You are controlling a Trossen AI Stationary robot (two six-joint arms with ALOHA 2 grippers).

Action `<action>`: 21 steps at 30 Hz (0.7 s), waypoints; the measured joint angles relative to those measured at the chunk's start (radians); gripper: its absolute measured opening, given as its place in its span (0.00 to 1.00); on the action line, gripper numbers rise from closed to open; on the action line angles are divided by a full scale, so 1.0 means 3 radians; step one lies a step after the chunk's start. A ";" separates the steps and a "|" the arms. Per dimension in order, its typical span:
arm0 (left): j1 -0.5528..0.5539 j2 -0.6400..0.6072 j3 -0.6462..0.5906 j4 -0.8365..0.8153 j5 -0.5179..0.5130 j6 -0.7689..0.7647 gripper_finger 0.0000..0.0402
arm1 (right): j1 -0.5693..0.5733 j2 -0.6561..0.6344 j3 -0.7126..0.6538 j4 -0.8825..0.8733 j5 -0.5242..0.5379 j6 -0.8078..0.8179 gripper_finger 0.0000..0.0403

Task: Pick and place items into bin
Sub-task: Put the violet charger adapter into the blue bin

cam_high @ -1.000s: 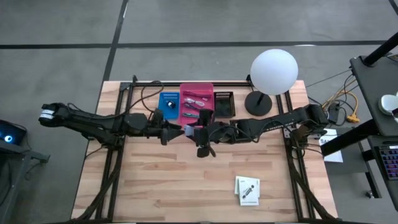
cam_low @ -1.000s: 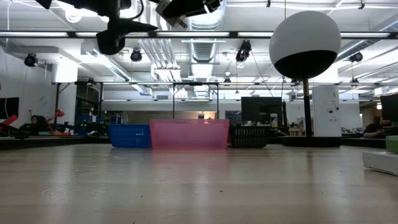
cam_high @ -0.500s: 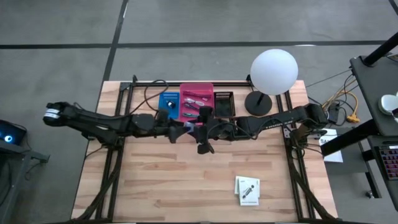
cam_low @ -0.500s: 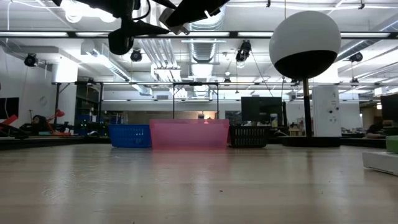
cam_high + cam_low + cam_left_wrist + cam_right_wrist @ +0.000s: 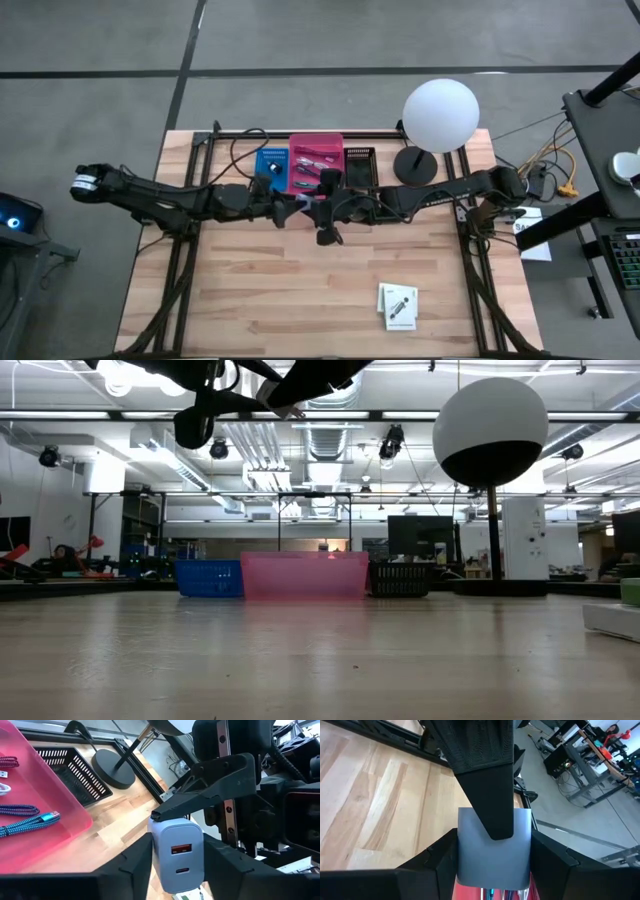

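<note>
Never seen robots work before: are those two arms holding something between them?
Yes, a grey-blue charger. The left gripper grips its sides; the right gripper also clamps it, mid-air by the pink bin.

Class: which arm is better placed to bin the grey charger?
Probably left: the left gripper is taking over the grey charger, though the right gripper still grips it too.

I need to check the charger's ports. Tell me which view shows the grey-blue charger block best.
The left wrist view: the charger block faces the camera, both ports visible, held between the arms' jaws. The right wrist view shows only its plain back. In the high view it is a small speck; the low view does not show it clearly.
</note>
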 joint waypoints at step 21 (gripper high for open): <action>0.0078 -0.0026 -0.0018 -0.0068 0.0229 -0.0122 0.26 | 0.0020 -0.0020 0.0005 0.0030 0.0372 0.0418 0.66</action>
